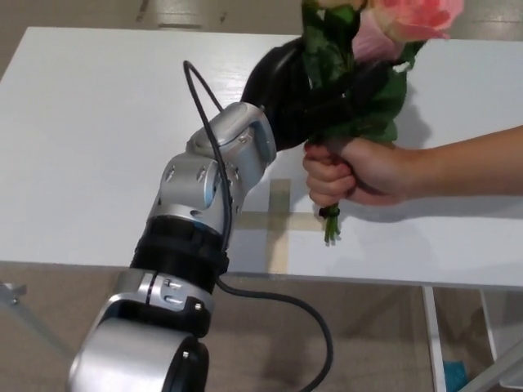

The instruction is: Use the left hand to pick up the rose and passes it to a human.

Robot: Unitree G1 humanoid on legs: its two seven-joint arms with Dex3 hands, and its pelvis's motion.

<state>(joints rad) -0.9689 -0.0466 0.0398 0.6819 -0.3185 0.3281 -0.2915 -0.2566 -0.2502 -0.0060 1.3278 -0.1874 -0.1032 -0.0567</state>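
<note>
- The handover is happening right over the white table [98,122]: the robot's left hand [298,90] is holding the pink rose [400,20] up while a person's hand [359,170] is wrapping around the stem below.
- To do this well, I'd say the black fingers [327,102] should be loosening only once the person's fist is clearly bearing the flower, and opening straight apart rather than tugging, so the leaves [372,102] aren't getting torn.
- The robot's thumb and fingers are opening around the stem in among the leaves, though foliage is hiding much of the contact.
- The bloom is sitting just above and to the right of those fingers, at the top edge of the view; the stem is running down from them through the person's fist, its cut end [330,229] poking out below.
- The right hand isn't showing anywhere.
</note>
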